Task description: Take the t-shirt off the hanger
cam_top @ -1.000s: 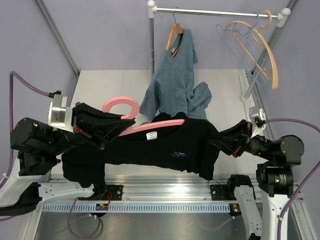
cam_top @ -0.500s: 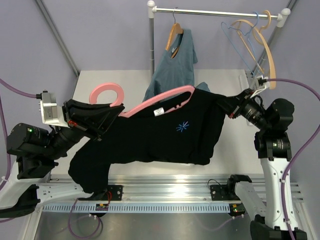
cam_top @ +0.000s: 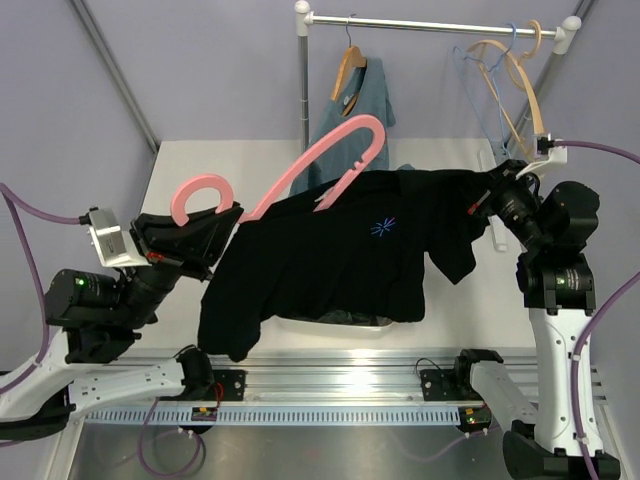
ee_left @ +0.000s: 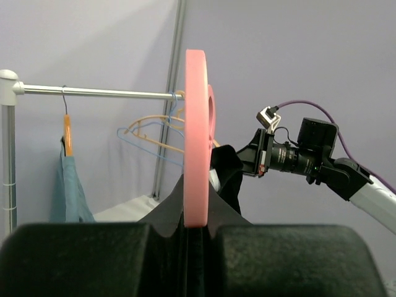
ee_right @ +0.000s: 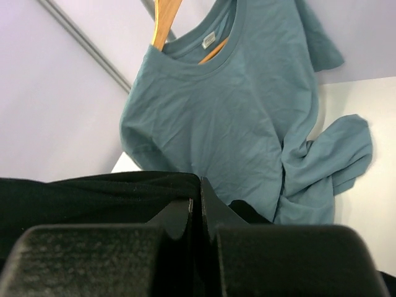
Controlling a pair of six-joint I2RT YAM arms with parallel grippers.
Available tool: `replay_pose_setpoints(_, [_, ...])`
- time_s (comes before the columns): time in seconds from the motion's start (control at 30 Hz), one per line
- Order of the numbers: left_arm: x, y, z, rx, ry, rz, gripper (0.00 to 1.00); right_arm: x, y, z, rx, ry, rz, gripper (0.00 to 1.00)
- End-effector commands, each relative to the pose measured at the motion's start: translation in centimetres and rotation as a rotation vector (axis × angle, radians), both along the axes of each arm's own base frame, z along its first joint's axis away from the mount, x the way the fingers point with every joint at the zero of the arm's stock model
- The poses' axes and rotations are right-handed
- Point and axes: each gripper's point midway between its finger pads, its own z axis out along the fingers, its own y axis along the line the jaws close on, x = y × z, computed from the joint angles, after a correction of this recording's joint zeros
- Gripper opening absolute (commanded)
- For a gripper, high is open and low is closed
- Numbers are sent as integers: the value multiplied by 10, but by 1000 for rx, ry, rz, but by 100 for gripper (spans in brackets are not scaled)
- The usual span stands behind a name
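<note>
My left gripper (cam_top: 218, 236) is shut on the pink hanger (cam_top: 330, 158) just below its hook (cam_top: 200, 192). The hanger tilts up to the far right, and most of its arm is bare above the black t-shirt (cam_top: 320, 265). The shirt's starburst mark (cam_top: 383, 226) faces up. My right gripper (cam_top: 486, 196) is shut on the shirt's right shoulder and holds it stretched in the air. In the left wrist view the hanger (ee_left: 198, 142) stands edge-on between my closed jaws (ee_left: 197, 224). In the right wrist view black cloth (ee_right: 105, 192) is pinched in my gripper (ee_right: 199, 201).
A teal shirt (cam_top: 352, 112) hangs on a wooden hanger from the rail (cam_top: 430, 22) behind, and it fills the right wrist view (ee_right: 235, 105). Tan hangers and a blue wire hanger (cam_top: 505, 85) hang at the rail's right end. Dark grey clothes (cam_top: 340, 319) lie under the black shirt's hem.
The right gripper pulled the shirt's shoulder further right. The hanger's far arm rose steeply out of the neck opening. The left gripper dropped slightly with the hook.
</note>
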Motion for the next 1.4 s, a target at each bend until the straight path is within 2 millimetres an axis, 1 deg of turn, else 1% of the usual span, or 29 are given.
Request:
replay_pose_setpoints(0.0, [-18, 78, 67, -367, -127, 78, 0, 12, -32, 22, -37, -49, -187, 0])
replay_pose_setpoints(0.03, [-22, 81, 73, -401, -137, 62, 0, 9, -26, 24, -27, -54, -155, 0])
replay_pose_setpoints(0.13, [-36, 81, 87, -456, -172, -20, 0, 0, -10, 25, -8, -72, -55, 0])
replay_pose_setpoints(0.17, [-40, 76, 90, -461, -187, -51, 0, -3, -5, 25, -6, -77, -28, 0])
replay_pose_setpoints(0.27, [-48, 78, 100, -514, -207, -102, 0, -14, 12, 24, 6, -80, 87, 0])
replay_pose_setpoints(0.3, [-48, 76, 102, -527, -211, -110, 0, -15, 17, 19, 13, -67, 123, 0])
replay_pose_setpoints(0.33, [-48, 75, 104, -531, -211, -115, 0, -23, 28, 18, 14, -66, 202, 0])
replay_pose_setpoints(0.43, [-48, 71, 108, -554, -208, -134, 0, -27, 36, 8, 16, -40, 273, 0])
replay_pose_setpoints(0.53, [-50, 70, 115, -580, -224, -149, 0, -25, 38, -7, -4, -2, 293, 0])
replay_pose_setpoints(0.63, [-55, 72, 121, -597, -252, -168, 0, -13, 32, -27, -25, 56, 260, 0])
replay_pose_setpoints(0.67, [-60, 69, 122, -602, -266, -193, 0, -7, 29, -33, -28, 76, 238, 0])
replay_pose_setpoints(0.7, [-64, 72, 124, -625, -288, -212, 0, -1, 24, -40, -39, 89, 204, 0])
replay_pose_setpoints(0.77, [-70, 66, 124, -618, -309, -247, 0, 7, 22, -51, -43, 117, 199, 0])
replay_pose_setpoints(0.83, [-71, 66, 127, -622, -315, -253, 0, 14, 22, -63, -27, 148, 197, 0])
replay_pose_setpoints(0.87, [-70, 64, 127, -620, -316, -251, 0, 17, 22, -73, -14, 171, 195, 0])
replay_pose_setpoints(0.9, [-70, 66, 128, -626, -317, -249, 0, 18, 23, -76, 9, 184, 193, 0])
replay_pose_setpoints(0.93, [-69, 66, 128, -628, -313, -244, 0, 20, 23, -75, 14, 164, 193, 0])
replay_pose_setpoints(1.0, [-67, 66, 129, -632, -316, -230, 0, 17, 26, -77, 22, 159, 213, 0])
replay_pose_setpoints(1.17, [-70, 66, 133, -632, -351, -227, 0, 11, 23, -69, 0, 143, 191, 0])
replay_pose_setpoints(1.2, [-69, 60, 132, -626, -355, -231, 0, 12, 20, -72, 1, 152, 167, 0])
replay_pose_setpoints(1.23, [-71, 59, 134, -628, -365, -240, 0, 9, 19, -69, 7, 137, 158, 0])
replay_pose_setpoints(1.27, [-73, 60, 137, -639, -376, -244, 0, 8, 21, -76, 26, 146, 166, 0])
replay_pose_setpoints(1.3, [-75, 63, 142, -654, -387, -249, 0, 6, 24, -75, 30, 131, 190, 0])
replay_pose_setpoints(1.33, [-75, 57, 144, -654, -386, -266, 0, 5, 27, -77, 36, 139, 205, 0])
replay_pose_setpoints(1.37, [-77, 57, 147, -665, -395, -276, 0, 4, 29, -80, 37, 148, 227, 0])
